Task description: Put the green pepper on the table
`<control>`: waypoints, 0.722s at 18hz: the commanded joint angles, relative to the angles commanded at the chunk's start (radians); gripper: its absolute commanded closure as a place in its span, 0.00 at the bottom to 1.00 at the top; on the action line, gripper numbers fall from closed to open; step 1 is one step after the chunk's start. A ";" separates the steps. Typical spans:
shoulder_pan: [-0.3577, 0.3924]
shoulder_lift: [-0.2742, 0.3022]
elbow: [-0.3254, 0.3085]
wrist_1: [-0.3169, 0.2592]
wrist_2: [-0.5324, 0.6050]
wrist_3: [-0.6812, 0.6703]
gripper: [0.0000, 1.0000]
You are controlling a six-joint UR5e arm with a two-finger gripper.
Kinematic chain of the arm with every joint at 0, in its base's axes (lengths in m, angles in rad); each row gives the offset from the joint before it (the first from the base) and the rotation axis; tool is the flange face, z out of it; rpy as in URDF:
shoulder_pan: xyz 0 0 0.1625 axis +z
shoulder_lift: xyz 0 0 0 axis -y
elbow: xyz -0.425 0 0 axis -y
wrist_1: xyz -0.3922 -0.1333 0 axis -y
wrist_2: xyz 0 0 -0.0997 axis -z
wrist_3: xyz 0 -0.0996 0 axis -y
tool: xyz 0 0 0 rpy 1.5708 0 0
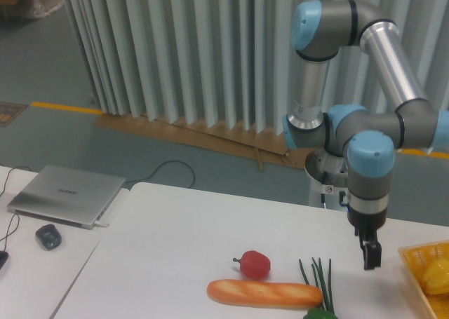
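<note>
**Green pepper at the near edge, gripper hanging above the table**

Right at the near edge, the green pepper (320,314) peeks into view, only its dark glossy top showing, resting on the table (175,235) just beside the right end of the bread loaf (264,293). The chive stalks (319,280) fan upward from that same spot, touching the loaf's right tip. At the far right edge sits a yellow basket (414,252) with a yellow item (438,275) inside it. Just beyond the loaf sits the red pepper (254,263), close to it. Over on the left, a separate desk (28,263) carries a mouse (48,236) and, farther back, a closed laptop (65,195). Above the table, right of the chives, the gripper (371,254) points straight down with nothing in it; whether its fingers are parted or pressed together, I can't tell. Behind it the arm (379,87) folds upward before the pleated curtain (182,49).
</note>
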 joint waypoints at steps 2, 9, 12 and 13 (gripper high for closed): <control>-0.017 0.012 -0.006 -0.014 -0.011 -0.008 0.00; -0.018 0.080 -0.020 -0.086 -0.132 -0.015 0.00; -0.021 0.092 -0.020 -0.077 -0.172 -0.015 0.00; -0.021 0.091 -0.015 -0.065 -0.195 -0.017 0.00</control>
